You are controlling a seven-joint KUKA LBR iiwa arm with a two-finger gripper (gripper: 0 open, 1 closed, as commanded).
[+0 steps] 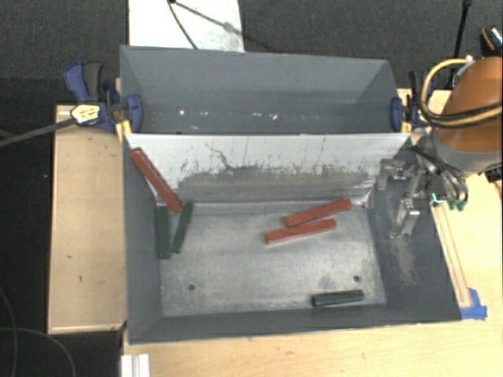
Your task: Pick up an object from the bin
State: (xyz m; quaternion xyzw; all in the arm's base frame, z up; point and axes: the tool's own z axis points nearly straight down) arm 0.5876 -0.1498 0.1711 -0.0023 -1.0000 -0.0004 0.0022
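Observation:
My gripper (pixel 398 199) hangs over the right slope of the bin, above the floor, open with nothing between its fingers. The nearest loose things are two reddish-brown flat sticks in the middle of the floor, to the gripper's left. The upper stick (pixel 318 212) points up-right toward the gripper. Just below it, almost parallel, lies the lower stick (pixel 300 232). A short dark green stick (pixel 338 298) rests near the front edge of the floor, below and left of the gripper.
At the far left a third reddish-brown stick (pixel 156 181) leans against the back-left corner. Under its lower end lie two dark green sticks (pixel 163 230) (pixel 181 228). The arm with its orange cover and cables stands beyond the right rim.

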